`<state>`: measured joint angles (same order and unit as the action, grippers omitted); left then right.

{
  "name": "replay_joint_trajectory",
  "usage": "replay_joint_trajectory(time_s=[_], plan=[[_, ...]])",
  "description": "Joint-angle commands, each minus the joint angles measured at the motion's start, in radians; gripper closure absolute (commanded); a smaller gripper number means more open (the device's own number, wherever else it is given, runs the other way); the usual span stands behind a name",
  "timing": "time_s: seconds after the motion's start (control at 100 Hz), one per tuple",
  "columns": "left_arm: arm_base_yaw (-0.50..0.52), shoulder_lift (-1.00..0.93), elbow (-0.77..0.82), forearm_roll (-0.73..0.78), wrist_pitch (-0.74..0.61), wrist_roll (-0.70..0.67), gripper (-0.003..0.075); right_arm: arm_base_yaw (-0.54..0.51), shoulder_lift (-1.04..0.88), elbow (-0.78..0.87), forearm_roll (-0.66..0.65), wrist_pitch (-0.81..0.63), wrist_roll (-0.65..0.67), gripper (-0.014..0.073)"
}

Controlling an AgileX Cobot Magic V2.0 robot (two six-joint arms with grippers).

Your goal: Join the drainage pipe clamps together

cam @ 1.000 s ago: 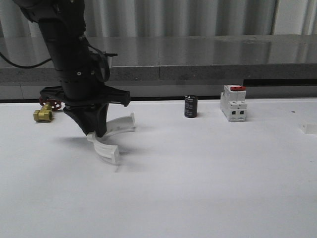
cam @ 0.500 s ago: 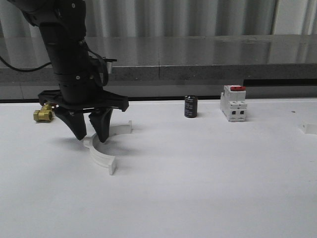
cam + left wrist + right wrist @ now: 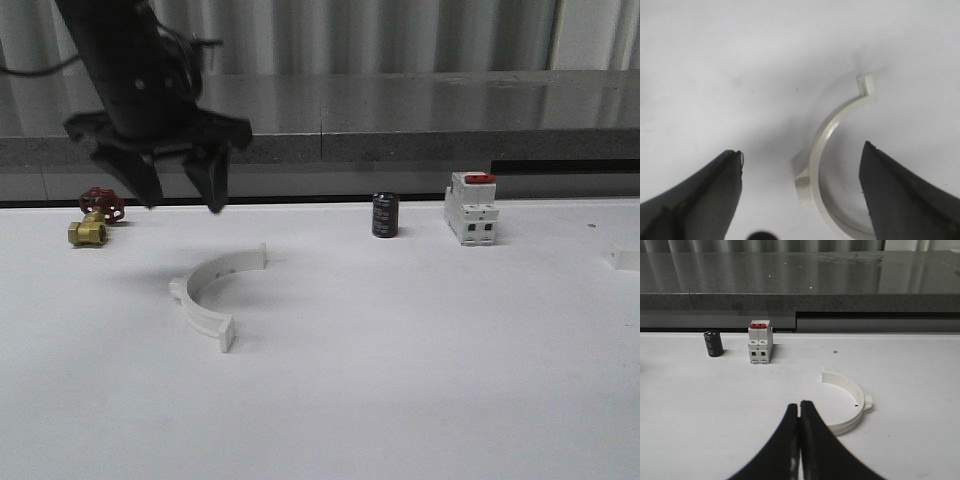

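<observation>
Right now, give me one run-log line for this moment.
left pincer: open, above table | left clamp half: flat on table, free | right pincer: shut, empty | right clamp half: on table, untouched | halves: not joined

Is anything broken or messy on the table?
Nothing looks broken or spilled. The two clamp halves are simply far apart: one half-ring lies flat under the open left gripper, the other half-ring lies near the shut right gripper. The breaker stands upright.
</observation>
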<state>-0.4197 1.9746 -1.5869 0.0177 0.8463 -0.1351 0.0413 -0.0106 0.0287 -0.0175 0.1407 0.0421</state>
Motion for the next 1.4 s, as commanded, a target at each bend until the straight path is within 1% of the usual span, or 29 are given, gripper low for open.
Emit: replay_joint_trajectory(time_s=[0.0, 0.09, 0.2, 0.27, 0.37, 0.49, 0.68, 0.86, 1.02, 1.2, 1.28, 1.35, 1.39], plan=[[0.048, -0.138, -0.026, 0.006, -0.051, -0.013, 0.023, -0.008, -0.016, -0.02, 0.003, -0.084, -0.008, 0.0661], [0.103, -0.217, -0.021, 0.006, -0.051, -0.013, 0.023, -0.008, -0.016, -0.02, 0.003, -0.084, -0.008, 0.0661], [0.171, -0.328, 0.044, 0.006, -0.079, -0.007, 0.023, -0.008, -0.016, -0.02, 0.003, -0.084, -0.008, 0.0661], [0.217, -0.408, 0.118, 0.007, -0.107, -0.007, 0.023, -0.008, -0.016, -0.02, 0.003, -0.084, -0.008, 0.0661], [0.279, -0.531, 0.265, -0.002, -0.162, -0.007, 0.023, -0.008, -0.016, -0.02, 0.003, -0.084, -0.008, 0.0661], [0.325, -0.686, 0.448, -0.018, -0.21, -0.007, 0.023, -0.008, -0.016, -0.02, 0.003, -0.084, -0.008, 0.0661], [0.335, -0.935, 0.707, -0.018, -0.238, -0.007, 0.023, -0.008, -0.016, -0.02, 0.003, -0.084, -0.008, 0.0661], [0.335, -1.137, 0.886, -0.018, -0.239, -0.007, 0.023, -0.008, -0.016, -0.02, 0.003, -0.084, -0.008, 0.0661], [0.335, -1.318, 0.997, -0.023, -0.23, -0.007, 0.023, -0.008, -0.016, -0.02, 0.003, -0.089, -0.008, 0.0661], [0.335, -1.479, 1.072, -0.018, -0.226, -0.007, 0.0232, -0.008, -0.016, -0.02, 0.003, -0.089, -0.008, 0.0661], [0.335, -1.522, 1.09, -0.018, -0.224, -0.007, 0.0279, -0.008, -0.016, -0.02, 0.003, -0.089, -0.008, 0.0661], [0.335, -1.548, 1.093, -0.018, -0.225, -0.007, 0.0358, -0.008, -0.016, -0.02, 0.003, -0.089, -0.008, 0.0661], [0.335, -1.558, 1.093, -0.018, -0.227, -0.007, 0.0419, -0.008, -0.016, -0.02, 0.003, -0.09, -0.008, 0.0661]])
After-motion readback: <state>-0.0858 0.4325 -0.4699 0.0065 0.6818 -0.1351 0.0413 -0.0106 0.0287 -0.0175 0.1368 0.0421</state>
